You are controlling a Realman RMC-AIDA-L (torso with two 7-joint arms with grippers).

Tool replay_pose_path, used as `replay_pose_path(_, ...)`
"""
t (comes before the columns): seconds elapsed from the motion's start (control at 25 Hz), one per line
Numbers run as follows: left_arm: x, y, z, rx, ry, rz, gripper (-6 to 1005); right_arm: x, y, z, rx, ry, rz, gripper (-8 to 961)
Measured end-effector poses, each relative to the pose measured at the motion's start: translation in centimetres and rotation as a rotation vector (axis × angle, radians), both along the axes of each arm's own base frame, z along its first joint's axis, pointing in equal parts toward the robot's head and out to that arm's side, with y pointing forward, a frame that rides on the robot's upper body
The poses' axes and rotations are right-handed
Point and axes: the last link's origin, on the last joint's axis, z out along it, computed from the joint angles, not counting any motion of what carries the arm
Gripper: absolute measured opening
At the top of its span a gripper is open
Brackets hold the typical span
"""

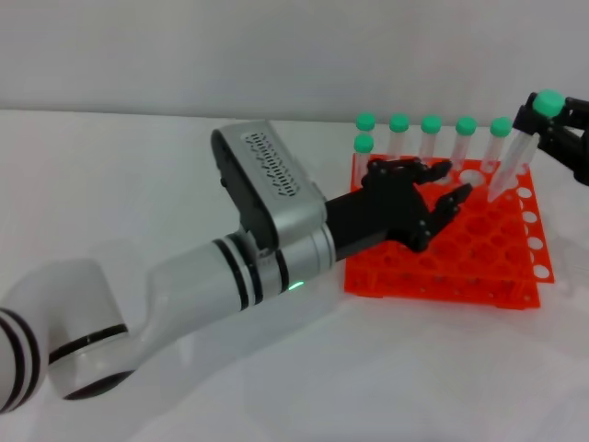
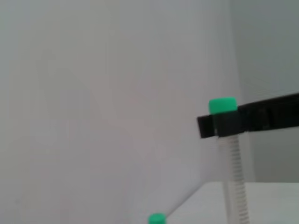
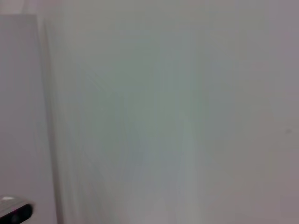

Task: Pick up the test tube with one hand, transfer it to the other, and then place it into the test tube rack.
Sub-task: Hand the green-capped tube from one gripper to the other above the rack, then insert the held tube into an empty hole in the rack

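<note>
The bright orange plastic test tube rack lies under the left claw, fingers spread, holding nothing. Six green-capped tubes stand behind it. The right claw pinches the clear green-capped test tube, tilted over the rack's far right corner.

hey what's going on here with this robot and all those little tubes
The right tool is shut on a green-capped test tube just below its cap, holding it tilted over the far right part of the orange test tube rack. The tube's lower end is near the rack's top holes, but whether it has entered one cannot be told. The left tool hovers open over the rack's middle, holding nothing. Six other capped tubes stand along the rack's far side.
</note>
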Motion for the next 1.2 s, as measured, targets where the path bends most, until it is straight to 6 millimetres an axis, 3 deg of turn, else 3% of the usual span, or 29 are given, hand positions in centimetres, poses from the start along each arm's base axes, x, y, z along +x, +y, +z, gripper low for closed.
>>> replay_pose_path(0.32, -2.4, -1.8, 0.9, 0.143, -0.046, 0.042, 494, 0.8, 0.6, 0.4, 0.050, 0.004, -0.064, 214)
replay_pose_path(0.52, -5.0, -3.9, 3.1, 0.270, -0.168, 0.109, 696, 0.6, 0.8, -0.1, 0.067, 0.017, -0.079, 215)
replay_pose_path(0.84, -11.0, -7.1, 7.1, 0.471, -0.327, 0.321, 846, -0.9, 1.4, -2.3, 0.089, 0.067, -0.087, 218)
replay_pose_path(0.88, -11.0, -7.1, 7.1, 0.471, -0.327, 0.321, 865, -0.9, 1.4, -2.3, 0.089, 0.067, -0.087, 219)
replay_pose_path(0.92, -12.6, -8.2, 7.9, 0.516, -0.334, 0.359, 884, -1.4, 1.7, -2.9, 0.073, 0.068, -0.083, 219)
replay_pose_path(1.2, -15.1, -9.6, 8.9, 0.579, -0.333, 0.444, 893, -2.0, 2.7, -5.0, 0.062, 0.040, -0.100, 221)
